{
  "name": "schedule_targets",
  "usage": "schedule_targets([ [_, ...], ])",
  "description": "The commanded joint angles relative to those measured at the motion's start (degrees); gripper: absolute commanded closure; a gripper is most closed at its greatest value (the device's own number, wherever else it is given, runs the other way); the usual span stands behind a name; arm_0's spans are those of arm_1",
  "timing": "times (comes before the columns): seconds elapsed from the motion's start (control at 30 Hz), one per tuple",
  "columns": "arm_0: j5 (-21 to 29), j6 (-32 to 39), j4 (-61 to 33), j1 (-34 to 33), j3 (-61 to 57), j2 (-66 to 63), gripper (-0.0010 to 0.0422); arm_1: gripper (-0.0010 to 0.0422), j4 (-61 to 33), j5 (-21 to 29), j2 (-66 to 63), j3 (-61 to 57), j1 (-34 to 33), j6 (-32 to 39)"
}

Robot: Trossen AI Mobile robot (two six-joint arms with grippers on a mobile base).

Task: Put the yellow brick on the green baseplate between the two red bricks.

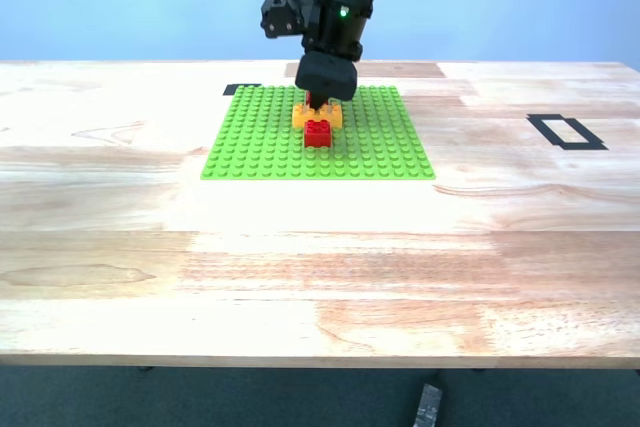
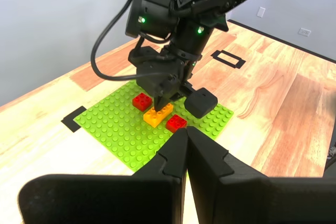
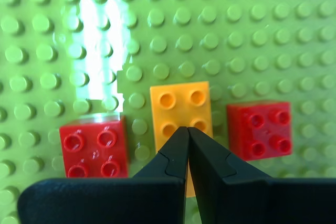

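The green baseplate [image 1: 260,137] [image 2: 115,129] [image 3: 236,35] lies on the far middle of the wooden table. On it the yellow brick [image 1: 317,115] [image 2: 158,115] [image 3: 181,106] sits in line between two red bricks [image 2: 142,100] [image 2: 176,123] [image 3: 94,148] [image 3: 260,129]. The nearer red brick [image 1: 318,133] shows plainly in the exterior view, while the farther one is mostly hidden by the arm. My second gripper [image 1: 318,99] [image 2: 164,103] [image 3: 188,130] is shut, its tips down on top of the yellow brick. My first gripper [image 2: 186,130] is shut and empty, held well back from the plate.
A black tape rectangle [image 1: 566,132] [image 2: 228,59] marks the table at the exterior view's right. A smaller black tape mark [image 1: 241,89] [image 2: 73,119] sits by the plate's far corner. Bare wood stretches from the plate to the table's near edge.
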Motion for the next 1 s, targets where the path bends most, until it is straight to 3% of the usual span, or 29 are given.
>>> schedule_targets([
  [0.03,0.0,-0.1,0.0,0.0,0.0,0.0,0.0413,0.0412,1.2,0.1,-3.4,2.3,-0.2,0.3],
  [0.37,0.0,-0.2,1.2,0.0,0.0,-0.7,0.0413,0.0412,1.5,0.0,-17.8,-3.2,-5.5,2.9],
  [0.57,-0.5,-0.2,3.3,0.1,0.0,-1.8,0.0412,0.0412,12.3,-0.1,-34.6,-18.4,-10.4,9.5],
  [0.67,-4.8,-1.9,4.9,0.1,0.0,-2.6,0.0412,0.0412,19.8,0.2,-45.4,-28.2,-12.0,13.6],
  [1.0,-9.5,-15.7,26.3,0.1,-5.5,-9.5,0.0413,0.0412,34.1,5.2,-81.3,-54.2,-18.8,27.4],
])
